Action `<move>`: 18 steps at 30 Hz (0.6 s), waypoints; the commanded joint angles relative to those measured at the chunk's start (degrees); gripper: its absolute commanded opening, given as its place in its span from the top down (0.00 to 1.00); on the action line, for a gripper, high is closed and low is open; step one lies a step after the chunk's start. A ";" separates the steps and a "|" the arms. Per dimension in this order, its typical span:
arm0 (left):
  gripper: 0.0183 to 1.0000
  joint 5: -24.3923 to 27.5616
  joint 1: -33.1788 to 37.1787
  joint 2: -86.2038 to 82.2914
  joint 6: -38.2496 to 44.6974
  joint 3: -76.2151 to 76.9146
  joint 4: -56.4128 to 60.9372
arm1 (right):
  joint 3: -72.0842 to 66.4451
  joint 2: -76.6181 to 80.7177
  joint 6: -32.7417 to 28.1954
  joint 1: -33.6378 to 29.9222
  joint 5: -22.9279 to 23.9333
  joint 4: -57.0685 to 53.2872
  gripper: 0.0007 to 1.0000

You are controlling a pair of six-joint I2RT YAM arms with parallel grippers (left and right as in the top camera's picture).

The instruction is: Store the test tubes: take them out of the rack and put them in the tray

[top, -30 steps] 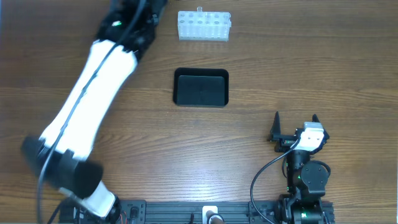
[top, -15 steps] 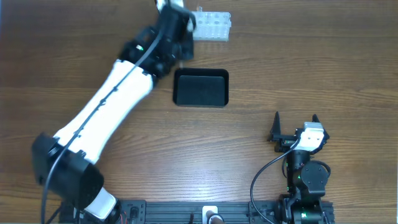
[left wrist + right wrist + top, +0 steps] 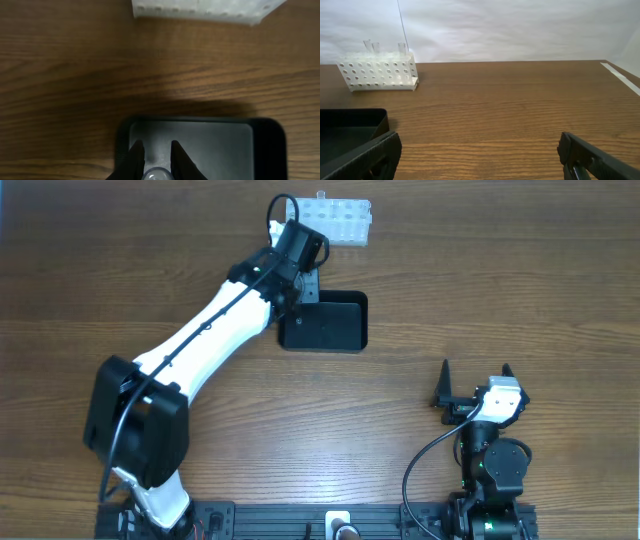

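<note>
The white test tube rack (image 3: 331,222) stands at the table's far edge, with a few clear tubes (image 3: 402,48) sticking up from it. The black tray (image 3: 340,325) lies just in front of it. My left gripper (image 3: 155,151) hangs over the tray's left end, shut on a clear test tube (image 3: 156,174) whose rounded end shows between the fingers. In the top view the left gripper (image 3: 304,288) sits between rack and tray. My right gripper (image 3: 474,385) rests near the right base, open and holding nothing, far from both.
Bare wooden tabletop surrounds the tray (image 3: 215,150) and the rack (image 3: 200,7). The left arm's white link crosses diagonally from the left base. A thin cable (image 3: 401,22) hangs near the rack (image 3: 380,72). A pale strip (image 3: 620,75) marks the table's right side.
The left arm swung rightward from left of the rack and came down over the tray's left end. The right arm stayed still.
</note>
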 commanded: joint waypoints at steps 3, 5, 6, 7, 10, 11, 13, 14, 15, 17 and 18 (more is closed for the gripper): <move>0.87 0.61 -0.74 4.09 -0.81 -0.13 -0.13 | -0.35 -0.59 0.20 -0.37 -0.24 -0.26 0.01; 0.86 0.61 -0.76 4.68 -0.81 -0.13 -0.81 | -0.35 -0.59 0.20 -0.37 -0.24 -0.26 0.01; 0.86 0.61 -0.76 4.94 -0.81 -0.13 -1.18 | -0.35 -0.59 0.20 -0.37 -0.24 -0.26 0.01; 0.86 0.59 -0.74 5.05 -0.81 -0.13 -1.46 | -0.35 -0.59 0.20 -0.37 -0.24 -0.26 0.01; 0.86 0.57 -0.74 5.70 -0.81 -0.13 -1.55 | -0.35 -0.59 0.20 -0.37 -0.24 -0.26 0.01; 0.85 0.57 -0.74 5.92 -0.81 -0.13 -1.55 | -0.35 -0.59 0.20 -0.37 -0.24 -0.26 0.01; 0.84 0.57 -0.74 6.45 -0.81 -0.13 -1.55 | -0.35 -0.59 0.20 -0.37 -0.24 -0.26 0.01; 0.83 0.57 -0.74 6.78 -0.81 -0.13 -1.55 | -0.35 -0.59 0.20 -0.37 -0.24 -0.26 0.01; 0.83 0.52 -0.74 6.95 -0.81 -0.13 -1.55 | -0.35 -0.59 0.20 -0.37 -0.24 -0.26 0.01; 0.81 0.37 -0.74 7.28 -0.81 -0.13 -1.57 | -0.35 -0.59 0.20 -0.37 -0.24 -0.26 0.01; 0.80 0.35 -0.74 7.54 -0.81 -0.13 -1.57 | -0.35 -0.59 0.20 -0.37 -0.24 -0.26 0.01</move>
